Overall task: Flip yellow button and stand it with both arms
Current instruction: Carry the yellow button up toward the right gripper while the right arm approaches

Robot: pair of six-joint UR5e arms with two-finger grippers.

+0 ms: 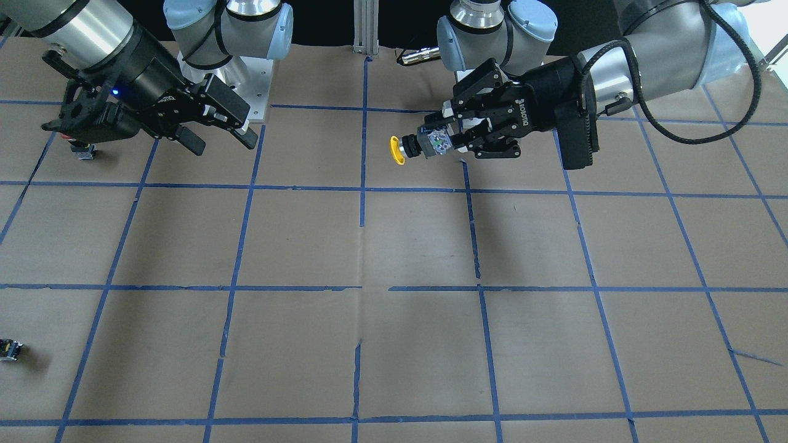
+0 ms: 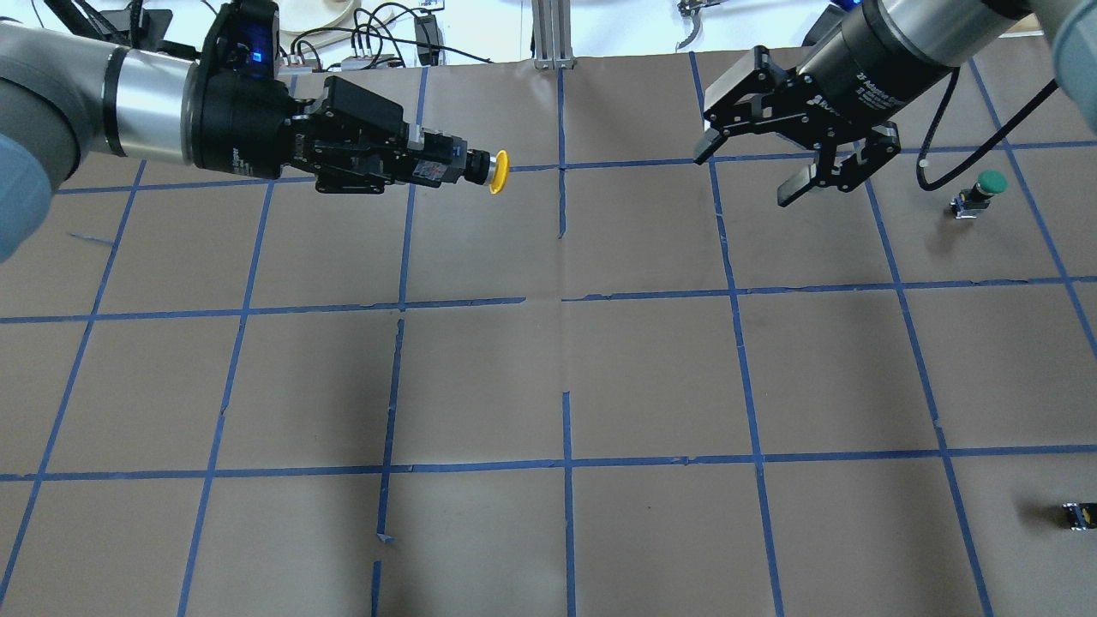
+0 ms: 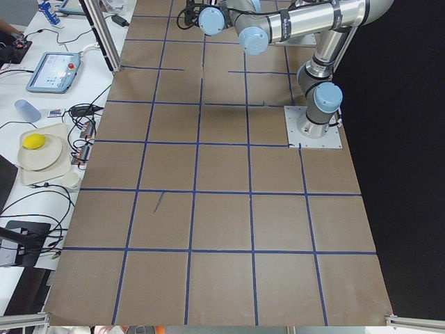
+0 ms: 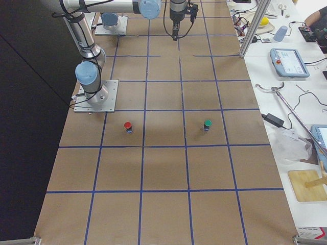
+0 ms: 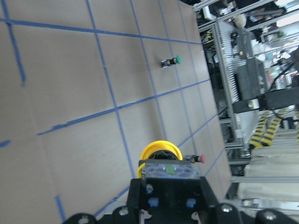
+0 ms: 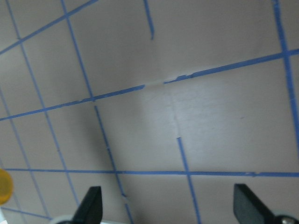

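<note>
My left gripper (image 2: 433, 165) is shut on the black and grey body of the yellow button (image 2: 498, 171) and holds it level in the air above the table's far middle, cap pointing toward my right arm. The button also shows in the front view (image 1: 398, 150), held by the left gripper (image 1: 448, 139), and in the left wrist view (image 5: 161, 149). My right gripper (image 2: 742, 180) is open and empty, well apart from the button at the far right; it shows in the front view (image 1: 225, 145). The yellow cap's edge (image 6: 3, 186) sits at the left of the right wrist view.
A green-capped button (image 2: 986, 185) stands on the table beyond my right gripper. A red-capped button (image 4: 127, 125) stands near the right arm's base. Its tiny black body with a yellow spot (image 2: 1080, 514) shows at the near right. Brown paper with blue tape lines (image 2: 566, 377) covers the table.
</note>
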